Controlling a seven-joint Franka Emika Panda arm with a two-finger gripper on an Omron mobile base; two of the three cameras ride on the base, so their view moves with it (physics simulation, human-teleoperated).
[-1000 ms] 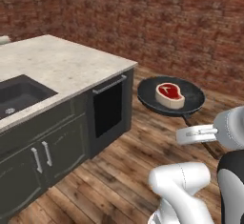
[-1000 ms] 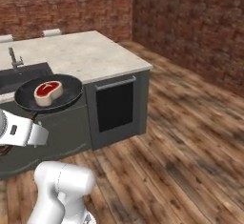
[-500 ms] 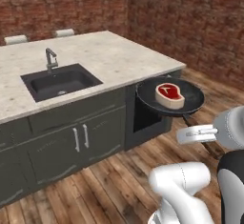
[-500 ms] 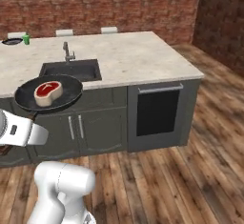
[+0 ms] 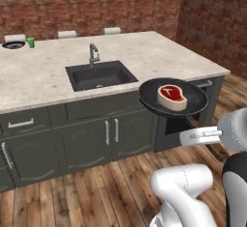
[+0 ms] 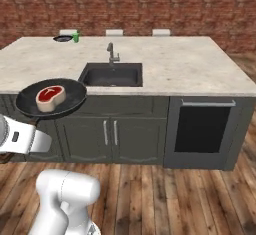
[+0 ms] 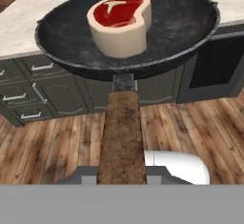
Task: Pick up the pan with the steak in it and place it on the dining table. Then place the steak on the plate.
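Observation:
My gripper (image 7: 122,176) is shut on the brown wooden handle (image 7: 123,132) of the black pan (image 7: 181,23) and holds it level in the air. The steak (image 7: 121,20), red on top with a cream rim, lies in the pan. From the left base view, the pan (image 5: 193,100) with the steak (image 5: 171,96) hovers in front of the dining table (image 5: 159,52), above the gripper (image 5: 193,136). On the other side, the pan (image 6: 75,96) and steak (image 6: 50,97) hang before the dining table (image 6: 190,64). The plate (image 5: 13,45) (image 6: 62,38) sits at the table's far left corner.
A dark sink (image 5: 100,75) with a faucet (image 5: 93,53) is set in the island top. A green cup (image 5: 31,42) stands beside the plate. An oven door (image 6: 205,129) fills the island's right front. Chair backs (image 6: 114,32) show behind the island. Wooden floor lies in front.
The whole scene has slid across both base views as the base moved; the island now faces me front-on. The pan with the steak stays in the same grip.

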